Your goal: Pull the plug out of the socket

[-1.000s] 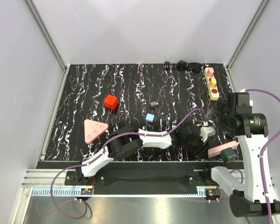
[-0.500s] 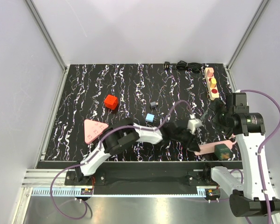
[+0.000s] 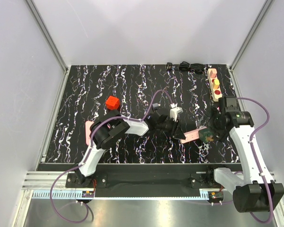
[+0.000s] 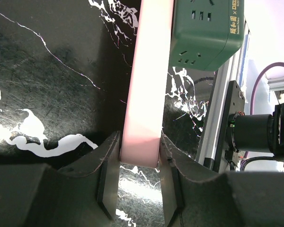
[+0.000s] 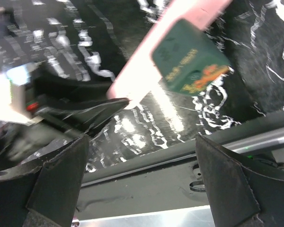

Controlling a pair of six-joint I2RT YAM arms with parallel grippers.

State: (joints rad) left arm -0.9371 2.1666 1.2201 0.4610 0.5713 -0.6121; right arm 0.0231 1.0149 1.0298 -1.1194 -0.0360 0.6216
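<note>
The left gripper [image 4: 139, 158] is clenched on a pink bar [image 4: 149, 71] whose far end, beside a green block [image 4: 206, 28], is cropped from the wrist view, the right gripper [image 5: 142, 142] is spread, and the socket [image 3: 215, 85] is the bar itself, details indistinct.

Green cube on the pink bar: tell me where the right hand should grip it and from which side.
Grip the green cube across its two flat opposite faces, coming from its free side, away from the pink bar. The left hand is shut on the bar's other end, and the open right hand faces the cube, so that approach looks clear.
</note>
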